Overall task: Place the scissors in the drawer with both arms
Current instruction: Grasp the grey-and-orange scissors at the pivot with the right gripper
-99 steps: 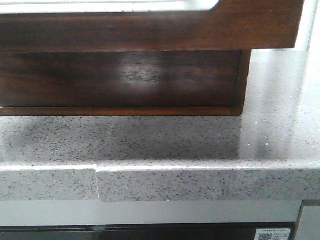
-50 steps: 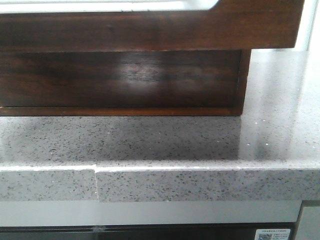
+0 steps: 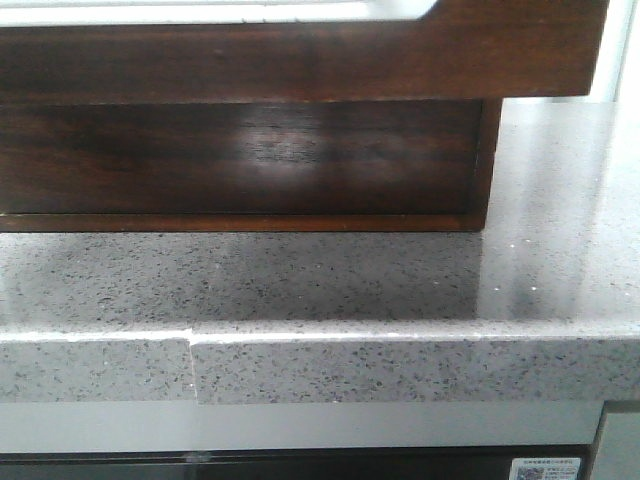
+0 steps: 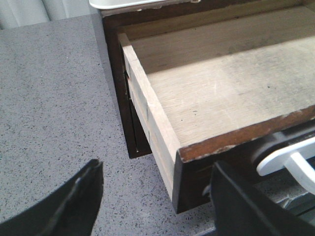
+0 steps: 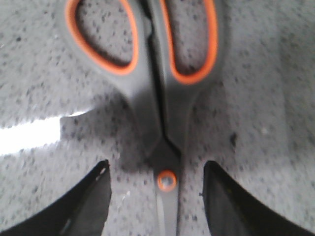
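The scissors (image 5: 157, 98), grey with orange-lined handle loops and an orange pivot ring, lie flat on the speckled counter. My right gripper (image 5: 156, 196) is open just above them, one finger on each side of the pivot, not touching. The drawer (image 4: 221, 88) is pulled out, and its pale wooden inside holds nothing. Its dark reddish front with the long cut-out fills the top of the front view (image 3: 300, 60). My left gripper (image 4: 157, 196) is open at the drawer's front corner, with one finger (image 4: 246, 206) before the drawer front and the other over the counter. Neither gripper shows in the front view.
The dark wooden cabinet body (image 3: 240, 160) stands on the grey speckled countertop (image 3: 400, 290), whose front edge runs across the front view. A white object (image 4: 123, 4) rests on top of the cabinet. A white piece (image 4: 290, 160) shows beside the drawer front.
A dark shadow on the counter at the left of the front view has faded. The drawer and cabinet have not moved.
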### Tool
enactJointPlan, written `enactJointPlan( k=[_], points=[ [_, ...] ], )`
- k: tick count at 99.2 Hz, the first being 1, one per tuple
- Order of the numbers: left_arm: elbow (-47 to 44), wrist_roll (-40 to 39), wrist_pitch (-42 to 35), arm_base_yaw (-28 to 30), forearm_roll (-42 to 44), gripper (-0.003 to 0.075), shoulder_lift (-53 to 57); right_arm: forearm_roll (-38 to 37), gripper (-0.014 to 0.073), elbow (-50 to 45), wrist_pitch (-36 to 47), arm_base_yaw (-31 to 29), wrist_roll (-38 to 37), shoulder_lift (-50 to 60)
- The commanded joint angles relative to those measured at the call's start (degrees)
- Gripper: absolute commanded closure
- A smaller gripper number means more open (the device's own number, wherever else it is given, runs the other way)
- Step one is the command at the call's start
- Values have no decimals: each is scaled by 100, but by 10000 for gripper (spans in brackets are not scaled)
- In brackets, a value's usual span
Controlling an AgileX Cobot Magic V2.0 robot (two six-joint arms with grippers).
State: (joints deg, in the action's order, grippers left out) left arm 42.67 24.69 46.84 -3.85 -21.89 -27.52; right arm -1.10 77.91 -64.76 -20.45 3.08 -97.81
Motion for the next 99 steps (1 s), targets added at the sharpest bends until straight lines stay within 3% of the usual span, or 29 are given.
enactJointPlan(
  k=[1, 25, 54, 99],
  points=[
    [161, -61, -423, -36, -130, 281, -56, 14, 239, 336, -78, -46, 177, 58],
    [138, -61, -505, -36, -115, 281, -56, 47, 250, 453, -164, -46, 268, -125],
    [138, -61, -556, -36, -111, 281, -56, 47, 442, 453, -231, -46, 307, -125],
    [138, -61, -556, -36, -102, 281, -56, 47, 448, 453, -162, -46, 450, -125]
  ],
)
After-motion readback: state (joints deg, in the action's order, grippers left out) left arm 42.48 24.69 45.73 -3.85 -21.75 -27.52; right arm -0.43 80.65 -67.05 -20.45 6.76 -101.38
